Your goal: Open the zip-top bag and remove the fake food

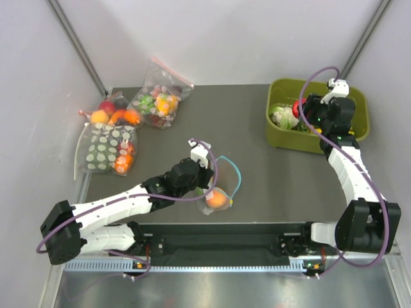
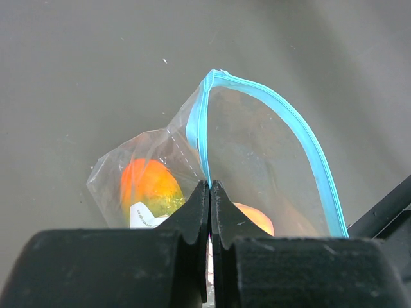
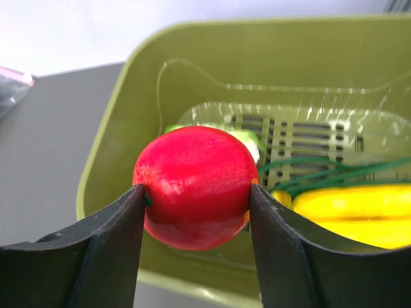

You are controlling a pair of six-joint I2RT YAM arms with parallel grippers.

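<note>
Across the dark table (image 1: 270,192), the biggest thing is the green bin (image 1: 275,140) at the far right, with yellow pieces (image 3: 350,215) lying in it. Three other bags sit at the far left, a dotted bag (image 1: 106,151), a clear bag of fruit behind it and a clear bag with a red zip (image 1: 160,96), well apart from the work. The zip-top bag (image 1: 221,189) lies near the front edge, just beside the left wrist, its blue strip (image 2: 302,147) standing in an open loop. The left gripper (image 2: 210,189) is closed tight on the near lip of that mouth, with no gap between its fingers. Inside the bag are a green-and-orange fruit (image 2: 149,187) and a peach fruit (image 2: 255,219). The right gripper (image 3: 196,196) is spread to the width of the red fruit (image 3: 192,168) and clamps it by its sides over the bin, close to the left wall.

The red fruit is round, glossy and held at two small spots, so it may squirt out sideways. Let go this near the wall, it could strike the rim, drop onto the table and roll. The left pinch catches only thin film, so a tug could pull it free and let the mouth collapse. A tug could also drag the light bag along and tip the two fruits out.
</note>
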